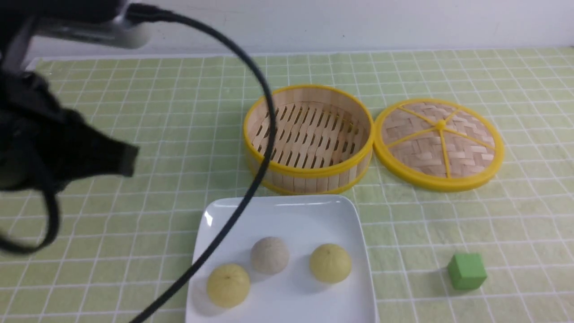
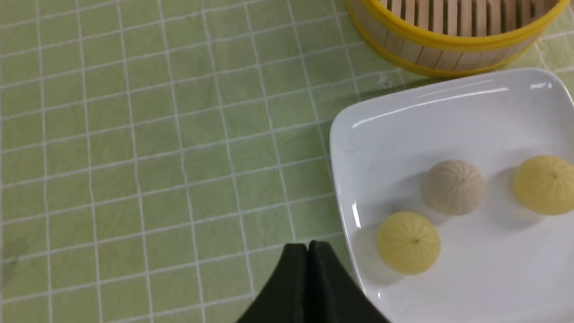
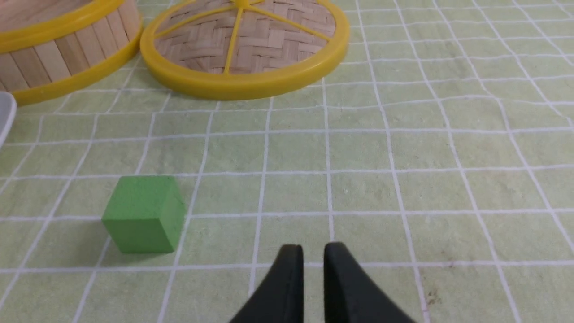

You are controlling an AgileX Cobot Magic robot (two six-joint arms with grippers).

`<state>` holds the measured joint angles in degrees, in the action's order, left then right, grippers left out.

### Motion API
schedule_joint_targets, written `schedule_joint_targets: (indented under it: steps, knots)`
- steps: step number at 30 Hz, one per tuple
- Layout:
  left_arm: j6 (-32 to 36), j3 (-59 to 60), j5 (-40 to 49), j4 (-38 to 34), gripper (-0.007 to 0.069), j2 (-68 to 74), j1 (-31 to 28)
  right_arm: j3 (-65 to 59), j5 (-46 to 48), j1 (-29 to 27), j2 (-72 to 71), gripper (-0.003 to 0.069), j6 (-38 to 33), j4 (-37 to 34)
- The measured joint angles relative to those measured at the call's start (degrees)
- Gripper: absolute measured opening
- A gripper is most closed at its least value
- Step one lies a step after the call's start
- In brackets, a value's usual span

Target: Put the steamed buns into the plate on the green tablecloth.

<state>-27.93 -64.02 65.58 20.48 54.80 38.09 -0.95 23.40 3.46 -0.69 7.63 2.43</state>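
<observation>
Three steamed buns lie in the white square plate [image 1: 287, 215] on the green tablecloth [image 1: 134, 89]: a pale yellow one [image 1: 228, 285] at the front left, an off-white one [image 1: 269, 255] in the middle and a second yellow one [image 1: 330, 263] to the right. My left gripper [image 2: 308, 244] is shut and empty, hovering high over the cloth, well to the left of the plate. My right gripper [image 3: 313, 246] stands open by a narrow gap, with nothing between its fingers, over bare cloth to the right of the plate.
A round bamboo steamer basket [image 1: 308, 137] with a yellow rim sits behind the plate, its woven lid [image 1: 439, 143] lying flat to its right. A small green cube [image 1: 466, 270] rests right of the plate, close to my right gripper. A black cable [image 1: 264, 134] hangs across the front view.
</observation>
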Motion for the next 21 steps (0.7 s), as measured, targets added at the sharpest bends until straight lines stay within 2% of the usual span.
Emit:
schedule_joint_targets:
  steps: [7, 15, 19, 21]
  knots:
    - [-3.9, 17.6, -8.1, 0.2, 0.0002, -16.7, 0.0, 0.0, 0.0, -4.2, 0.0, 0.0101, 0.0, 0.0]
    - [-7.7, 31.3, -19.1, 0.3, 0.0005, -26.4, 0.0, 0.0, 0.0, -4.4, 0.0, 0.0111, 0.0, 0.1]
    - [-9.6, 38.8, -32.1, 1.1, 0.0012, -27.9, 0.0, 0.0, -0.1, -4.4, 0.0, 0.0116, 0.0, 0.0]
    - [-10.4, 40.0, -35.0, 1.2, 0.0013, -27.9, 0.0, 0.0, -0.1, -4.4, 0.0, 0.0118, 0.0, 0.0]
